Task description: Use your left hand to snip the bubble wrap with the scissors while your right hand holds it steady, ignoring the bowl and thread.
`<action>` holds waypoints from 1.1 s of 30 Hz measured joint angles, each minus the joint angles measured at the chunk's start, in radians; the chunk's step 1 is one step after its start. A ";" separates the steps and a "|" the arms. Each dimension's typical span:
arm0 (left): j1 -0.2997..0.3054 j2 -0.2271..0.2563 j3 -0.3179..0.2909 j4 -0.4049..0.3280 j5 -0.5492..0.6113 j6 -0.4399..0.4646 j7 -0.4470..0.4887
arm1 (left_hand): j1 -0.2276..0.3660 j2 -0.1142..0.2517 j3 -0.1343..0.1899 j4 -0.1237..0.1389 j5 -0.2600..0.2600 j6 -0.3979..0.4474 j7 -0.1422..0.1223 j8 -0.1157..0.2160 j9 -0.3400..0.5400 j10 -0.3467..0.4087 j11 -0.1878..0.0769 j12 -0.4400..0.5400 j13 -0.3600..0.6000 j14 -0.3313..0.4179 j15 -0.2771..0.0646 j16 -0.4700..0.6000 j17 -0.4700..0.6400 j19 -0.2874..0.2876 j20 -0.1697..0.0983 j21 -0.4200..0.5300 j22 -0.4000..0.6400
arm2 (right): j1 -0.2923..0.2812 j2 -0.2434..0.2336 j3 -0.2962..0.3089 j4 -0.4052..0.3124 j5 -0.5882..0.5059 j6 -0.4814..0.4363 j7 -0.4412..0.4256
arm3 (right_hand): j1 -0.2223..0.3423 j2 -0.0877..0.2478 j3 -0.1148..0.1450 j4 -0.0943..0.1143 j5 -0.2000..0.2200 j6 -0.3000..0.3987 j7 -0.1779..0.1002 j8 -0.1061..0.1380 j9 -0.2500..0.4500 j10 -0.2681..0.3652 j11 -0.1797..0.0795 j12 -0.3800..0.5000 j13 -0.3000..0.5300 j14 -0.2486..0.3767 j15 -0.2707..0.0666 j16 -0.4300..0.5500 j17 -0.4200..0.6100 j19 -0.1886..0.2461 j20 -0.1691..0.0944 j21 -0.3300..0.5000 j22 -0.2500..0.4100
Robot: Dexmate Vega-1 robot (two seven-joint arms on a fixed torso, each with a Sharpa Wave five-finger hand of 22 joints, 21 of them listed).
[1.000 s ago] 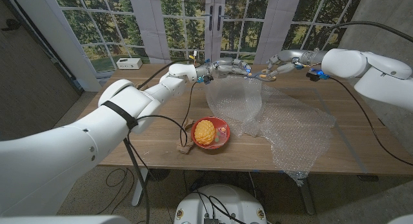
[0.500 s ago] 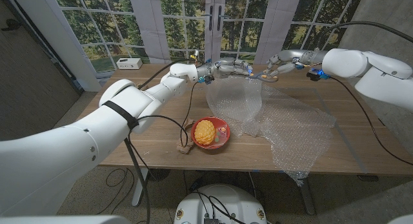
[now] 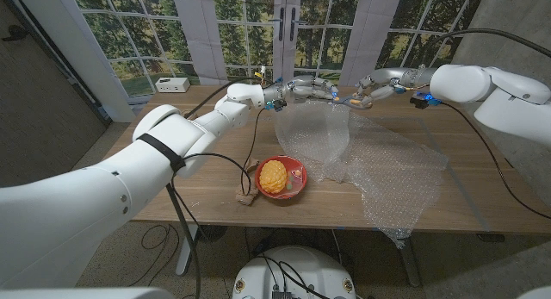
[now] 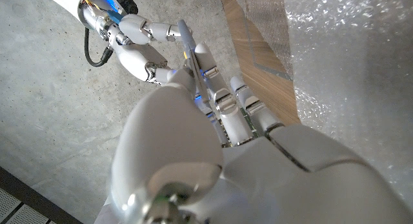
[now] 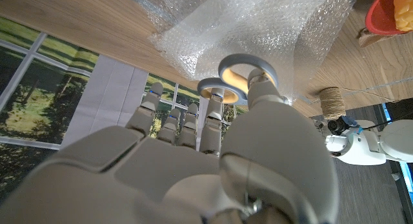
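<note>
Wooden table [image 3: 202, 191] under bubble wrap [image 3: 379, 170], bowl [image 3: 293, 180], thread [image 3: 244, 196].

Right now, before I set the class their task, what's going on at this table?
The robot's two hands meet over the far edge of the table, above a sheet of bubble wrap. The right hand holds the scissors by the handle rings, and the left hand has its fingers at the blade, so it looks like a handover. The bowl and thread sit untouched near the front.

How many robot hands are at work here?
2. The left hand and the right hand, which holds the scissors, meet near the table's far side, above the bubble wrap.
</note>
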 measured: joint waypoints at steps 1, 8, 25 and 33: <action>0.000 0.000 0.000 0.000 0.000 0.000 0.000 | 0.000 0.000 0.000 0.000 0.000 0.000 0.000 0.000 0.000 0.000 0.000 -0.004 0.000 0.000 0.000 0.000 0.000 0.000 0.000 0.000 0.000 | 0.000 0.000 0.000 0.000 -0.001 0.000 0.001 | 0.000 0.000 0.000 0.000 0.000 0.000 0.000 0.000 0.000 0.000 0.000 0.000 0.000 0.000 0.000 0.000 0.000 0.000 0.000 0.000 0.000; 0.000 0.000 0.000 0.000 0.000 0.000 0.002 | 0.000 0.000 0.000 0.000 0.000 0.000 0.000 0.000 0.000 0.000 0.000 -0.004 0.000 0.000 0.000 0.000 0.001 0.012 -0.003 0.000 0.000 | 0.000 -0.008 -0.001 -0.011 -0.014 -0.001 0.010 | 0.005 -0.005 0.000 0.000 0.000 0.012 0.003 0.000 0.005 0.000 0.000 0.000 0.000 0.000 0.000 0.000 0.000 0.000 0.000 0.000 0.000; -0.001 -0.004 -0.002 0.000 -0.002 -0.002 -0.005 | 0.000 0.000 0.000 0.000 0.000 0.000 0.000 0.000 0.000 0.000 0.000 -0.008 0.002 0.006 -0.002 -0.004 0.002 0.013 -0.002 0.000 0.000 | 0.012 -0.008 -0.013 -0.023 -0.050 -0.013 0.047 | 0.016 -0.016 -0.001 0.001 0.000 0.088 -0.006 0.015 -0.008 0.037 -0.037 0.000 -0.003 0.009 -0.037 0.000 0.000 0.000 0.000 0.000 0.000; 0.000 -0.004 -0.004 0.000 -0.004 -0.008 -0.012 | 0.000 0.000 0.000 0.000 0.000 0.000 0.000 0.000 0.000 0.000 0.000 -0.008 0.004 0.006 -0.001 -0.004 0.004 0.013 -0.002 0.000 0.000 | 0.023 -0.007 -0.024 -0.028 -0.079 -0.011 0.070 | 0.012 -0.028 -0.013 0.005 0.000 0.070 0.013 -0.004 -0.017 0.030 -0.022 0.000 -0.003 0.009 -0.037 0.000 0.000 0.000 0.000 0.000 0.000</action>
